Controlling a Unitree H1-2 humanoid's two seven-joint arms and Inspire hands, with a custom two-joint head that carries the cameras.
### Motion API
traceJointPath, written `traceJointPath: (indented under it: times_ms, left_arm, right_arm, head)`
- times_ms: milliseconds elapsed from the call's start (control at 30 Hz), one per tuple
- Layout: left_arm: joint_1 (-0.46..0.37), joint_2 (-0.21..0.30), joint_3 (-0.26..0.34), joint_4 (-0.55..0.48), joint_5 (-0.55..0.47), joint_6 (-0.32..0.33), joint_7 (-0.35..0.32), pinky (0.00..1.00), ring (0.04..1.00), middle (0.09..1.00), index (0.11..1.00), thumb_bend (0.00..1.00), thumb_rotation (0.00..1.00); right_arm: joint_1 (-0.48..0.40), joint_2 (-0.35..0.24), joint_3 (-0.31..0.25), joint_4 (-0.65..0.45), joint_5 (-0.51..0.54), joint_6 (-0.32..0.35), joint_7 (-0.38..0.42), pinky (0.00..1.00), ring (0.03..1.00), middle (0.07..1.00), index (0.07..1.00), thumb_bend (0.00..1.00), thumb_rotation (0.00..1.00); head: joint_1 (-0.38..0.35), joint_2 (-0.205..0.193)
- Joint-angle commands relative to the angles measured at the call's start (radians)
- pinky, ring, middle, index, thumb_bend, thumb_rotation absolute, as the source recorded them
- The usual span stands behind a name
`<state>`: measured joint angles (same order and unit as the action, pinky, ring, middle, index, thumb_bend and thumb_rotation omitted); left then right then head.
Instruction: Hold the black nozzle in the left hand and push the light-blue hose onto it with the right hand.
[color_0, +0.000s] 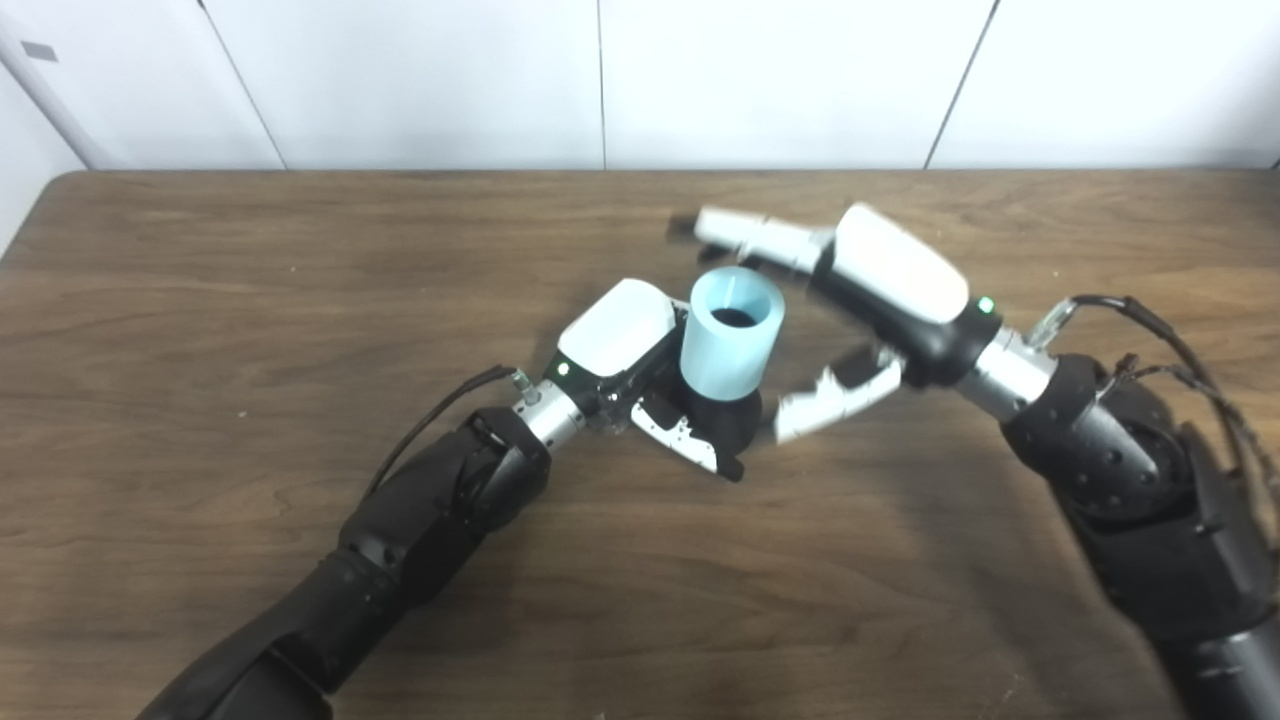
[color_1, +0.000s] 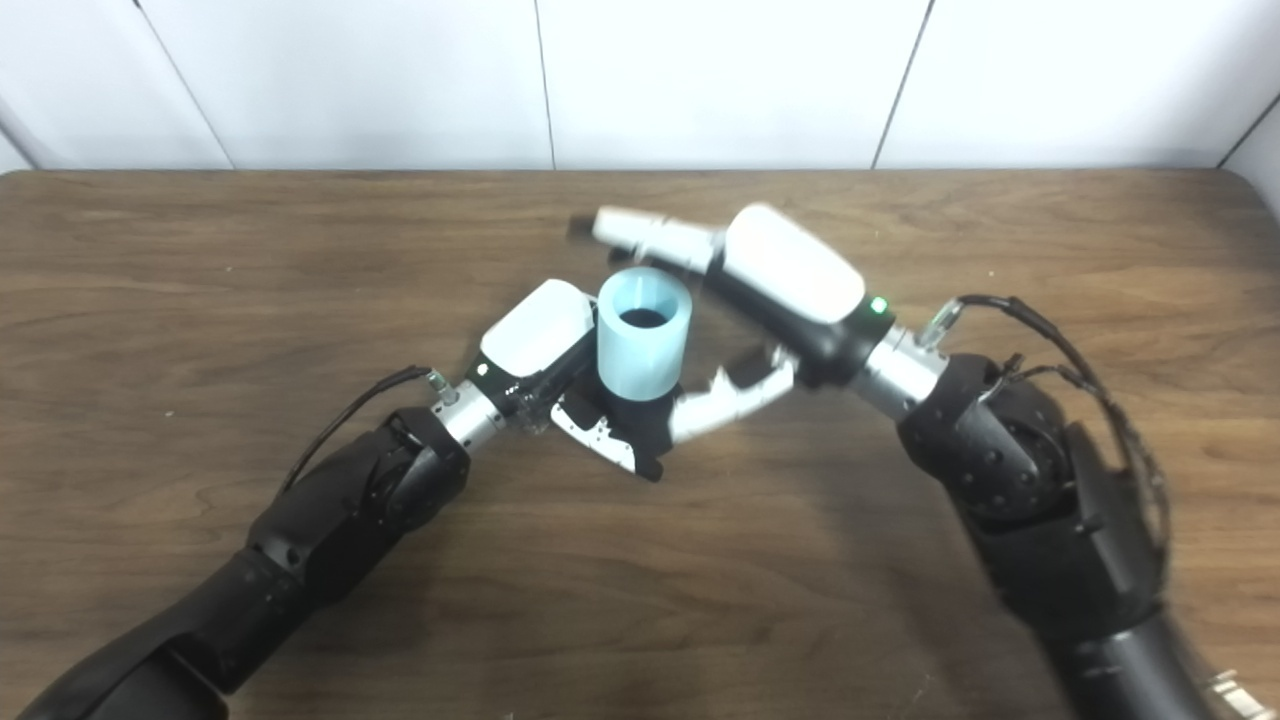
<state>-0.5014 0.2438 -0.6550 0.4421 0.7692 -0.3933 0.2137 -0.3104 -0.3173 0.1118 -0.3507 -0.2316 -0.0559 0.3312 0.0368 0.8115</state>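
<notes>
Hose seated over the nozzle at centre frame

Light-blue hose (color_0: 731, 340) stands as a short, wide tube near the middle of the picture, its open mouth tilted up toward the cameras and a dark interior showing inside the rim. Its lower end sits over the black nozzle (color_0: 722, 420), which shows only as a dark mass below the blue wall. The left hand (color_0: 640, 375), whose arm enters from the lower left of the frame, is clamped on that black nozzle, white back plate up, its fingers wrapped around the dark base just beside the hose.

The right hand (color_1: 745, 310), with its arm coming in from the lower right, is spread apart and grips nothing. Its fingers (color_1: 640, 232) reach out toward the upper centre, passing just behind the hose rim, while the thumb (color_1: 725, 400) points toward the nozzle from the right, near it; whether it touches cannot be told.

Both hands hover over the brown wooden table (color_0: 250, 300). White wall panels (color_0: 780, 80) fill the top of the frame.
</notes>
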Motion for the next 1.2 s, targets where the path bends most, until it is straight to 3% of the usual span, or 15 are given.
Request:
traceJointPath:
  times_ms: [0,67,167,200,467,533,700,767,933,1167]
  left_arm:
    - [0.077,0.032,-0.039,0.078,0.045,0.032,-0.099,0.29,0.41,0.394,0.503,0.52,0.0]
    - [0.077,0.031,-0.039,0.081,0.047,0.03,-0.095,0.3,0.419,0.394,0.504,0.52,0.0]
    - [0.075,0.03,-0.042,0.081,0.052,0.032,-0.094,0.31,0.422,0.397,0.505,0.52,0.0]
    - [0.075,0.03,-0.042,0.081,0.052,0.033,-0.094,0.31,0.416,0.396,0.504,0.52,0.0]
    - [0.076,0.037,-0.04,0.083,0.05,0.027,-0.093,0.31,0.411,0.397,0.506,0.52,0.0]
    - [0.076,0.039,-0.041,0.081,0.051,0.027,-0.094,0.31,0.41,0.397,0.506,0.52,0.0]
    - [0.077,0.042,-0.041,0.074,0.051,0.027,-0.097,0.3,0.41,0.396,0.505,0.52,0.0]
    - [0.078,0.042,-0.041,0.073,0.05,0.026,-0.097,0.3,0.407,0.397,0.506,0.52,0.0]
    - [0.079,0.04,-0.034,0.074,0.041,0.027,-0.1,0.29,0.411,0.396,0.505,0.52,0.0]
    - [0.086,0.039,-0.025,0.065,0.024,0.032,-0.11,0.31,0.426,0.401,0.507,0.52,0.0]
  right_arm:
    - [-0.046,0.033,-0.065,-0.055,0.075,0.132,-0.051,0.51,0.664,0.784,0.834,0.59,0.3]
    - [-0.048,0.059,-0.102,-0.058,0.097,0.227,-0.06,0.5,0.65,0.776,0.83,0.53,0.29]
    - [-0.045,0.075,-0.137,-0.044,0.119,0.326,-0.076,0.48,0.626,0.772,0.815,0.54,0.32]
    - [-0.044,0.074,-0.141,-0.042,0.123,0.356,-0.077,0.47,0.614,0.778,0.814,0.53,0.28]
    - [-0.035,0.036,-0.121,0.008,0.102,0.459,-0.066,0.45,0.603,0.729,0.745,0.56,0.16]
    - [-0.031,0.012,-0.095,0.034,0.067,0.449,-0.061,0.45,0.602,0.703,0.726,0.57,0.15]
    - [-0.014,-0.051,-0.012,0.116,-0.034,0.336,-0.072,0.4,0.529,0.64,0.664,0.62,0.04]
    - [-0.003,-0.06,0.006,0.131,-0.065,0.318,-0.081,0.42,0.566,0.657,0.663,0.66,0.03]
    - [0.03,-0.047,0.019,0.133,-0.116,0.319,-0.104,0.49,0.645,0.702,0.71,0.69,0.06]
    - [0.071,0.056,-0.041,0.195,-0.077,0.306,-0.198,0.55,0.673,0.716,0.728,0.7,0.05]
  head:
    - [0.0,0.001]
    - [0.001,0.0]
    - [0.004,-0.003]
    - [0.008,-0.003]
    - [0.006,-0.006]
    - [0.008,-0.007]
    - [0.004,-0.009]
    - [0.004,-0.009]
    - [-0.003,-0.013]
    - [0.003,-0.017]
